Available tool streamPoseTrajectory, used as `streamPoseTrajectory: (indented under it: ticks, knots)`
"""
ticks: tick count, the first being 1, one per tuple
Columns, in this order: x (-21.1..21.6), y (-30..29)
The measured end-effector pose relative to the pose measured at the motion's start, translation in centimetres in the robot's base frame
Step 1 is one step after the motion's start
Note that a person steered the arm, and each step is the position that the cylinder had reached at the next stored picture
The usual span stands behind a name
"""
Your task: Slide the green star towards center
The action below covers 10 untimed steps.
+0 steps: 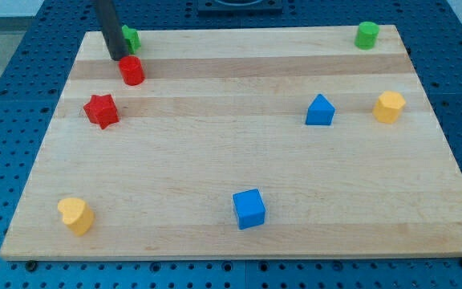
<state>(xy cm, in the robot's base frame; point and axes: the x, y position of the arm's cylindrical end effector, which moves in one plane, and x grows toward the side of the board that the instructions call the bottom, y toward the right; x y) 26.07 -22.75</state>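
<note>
Here, your dark rod's tip (119, 57) rests at the far left corner of the light wooden board (239, 168), touching nothing you could call gripped, with the green star-shaped block (131, 37) partly hidden just behind it on its right. A red cylinder block (131, 71) sits just in front of the tip, and a red star block (101, 110) lies nearer, to the left. Well apart are a green cylinder block (366, 35) far right and a blue cube block (249, 209) near centre.
</note>
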Motion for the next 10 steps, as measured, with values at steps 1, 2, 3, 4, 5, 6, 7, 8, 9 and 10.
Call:
streamPoseTrajectory:
  ticks: [1,2,3,4,5,6,7,8,9,10]
  knots:
    - [0.0,-2.5]
    - [0.0,-4.8]
    - [0.0,-6.5]
    - [-0.5,-7.7]
    - [-2.8,-7.4]
    - [-4.0,-5.4]
    - [-4.6,-2.3]
    - [-5.0,0.7]
    - [-4.6,3.2]
    - [-3.9,6.7]
